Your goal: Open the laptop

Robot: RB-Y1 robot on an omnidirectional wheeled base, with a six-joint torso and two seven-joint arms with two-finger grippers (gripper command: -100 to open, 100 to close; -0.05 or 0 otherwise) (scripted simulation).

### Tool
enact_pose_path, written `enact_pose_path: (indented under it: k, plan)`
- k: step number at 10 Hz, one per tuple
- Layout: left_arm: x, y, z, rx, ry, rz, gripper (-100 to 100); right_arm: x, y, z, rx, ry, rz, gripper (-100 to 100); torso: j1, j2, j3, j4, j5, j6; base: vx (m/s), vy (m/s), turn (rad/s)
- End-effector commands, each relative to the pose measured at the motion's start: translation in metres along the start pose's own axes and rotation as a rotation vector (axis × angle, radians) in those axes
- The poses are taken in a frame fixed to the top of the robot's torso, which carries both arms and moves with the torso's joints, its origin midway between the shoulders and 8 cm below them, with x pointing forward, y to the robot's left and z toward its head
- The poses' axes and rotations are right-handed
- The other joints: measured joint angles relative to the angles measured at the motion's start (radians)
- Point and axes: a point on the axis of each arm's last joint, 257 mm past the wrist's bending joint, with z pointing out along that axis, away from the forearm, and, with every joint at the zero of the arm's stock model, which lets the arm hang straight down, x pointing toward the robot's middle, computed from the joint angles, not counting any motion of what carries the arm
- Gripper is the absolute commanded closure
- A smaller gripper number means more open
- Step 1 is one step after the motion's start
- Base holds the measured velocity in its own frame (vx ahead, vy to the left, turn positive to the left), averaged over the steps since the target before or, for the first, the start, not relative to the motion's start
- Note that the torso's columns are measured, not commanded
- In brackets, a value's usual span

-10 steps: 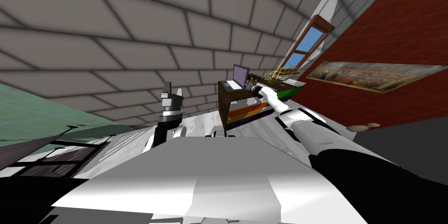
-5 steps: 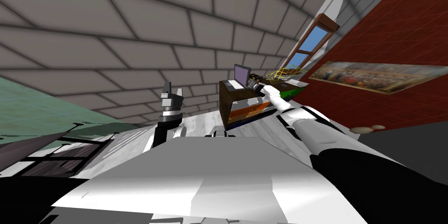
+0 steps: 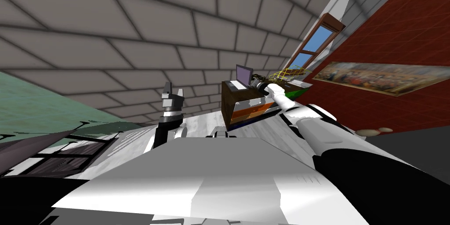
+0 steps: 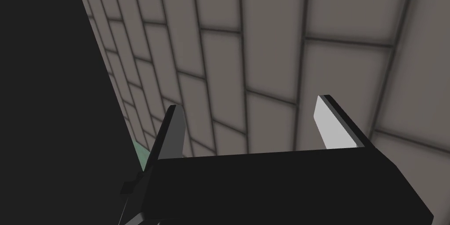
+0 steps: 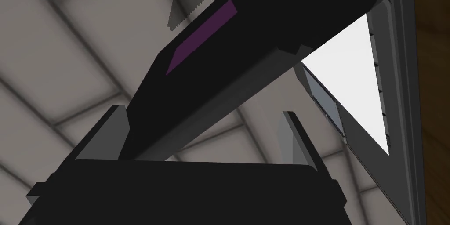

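Observation:
The laptop (image 3: 241, 77) stands open on a brown desk (image 3: 228, 98), its purple screen upright. My right arm reaches out to it, with the right gripper (image 3: 258, 84) just beside the lid. In the right wrist view the dark lid (image 5: 246, 38) with a strip of purple screen slants across between the spread fingers of the right gripper (image 5: 202, 111), close to one finger (image 5: 115, 132) and apart from the other. The white keyboard deck (image 5: 356, 81) lies beyond. My left gripper (image 3: 172, 94) is raised at mid-left, open and empty, as the left wrist view shows of the left gripper (image 4: 248, 103).
A yellow wire basket (image 3: 286, 74) and dark clutter sit on the desk behind the laptop. A window (image 3: 317, 42) and a red wall with a wide painting (image 3: 378, 77) lie to the right. Grey tiled wall (image 3: 132, 38) stands behind.
My head view has shifted a little. My right hand has edged slightly up and to the right beside the laptop. The lid stays upright and the left arm has not moved.

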Motion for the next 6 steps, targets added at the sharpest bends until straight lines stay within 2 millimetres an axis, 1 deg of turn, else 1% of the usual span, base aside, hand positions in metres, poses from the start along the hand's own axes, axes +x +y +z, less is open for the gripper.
enact_pose_path:
  k: [1,3,6]
  plan:
    - [0.0,0.0,0.0,0.0,0.0,0.0,0,0.003,-0.018,-0.003,0.017,0.005,0.053,-100,0.0,0.0,0.0,0.0,0.0,0.0,-0.012,0.031,0.029]
    - [0.0,0.0,0.0,0.0,0.0,0.0,0,0.005,-0.027,-0.004,0.026,0.007,0.079,-100,0.0,0.0,0.0,0.0,0.0,0.0,-0.008,0.03,0.021]
    - [0.0,0.0,0.0,0.0,0.0,0.0,0,0.008,-0.047,-0.008,0.047,0.011,0.135,-100,0.0,0.0,0.0,0.0,0.0,0.0,-0.006,0.029,0.025]
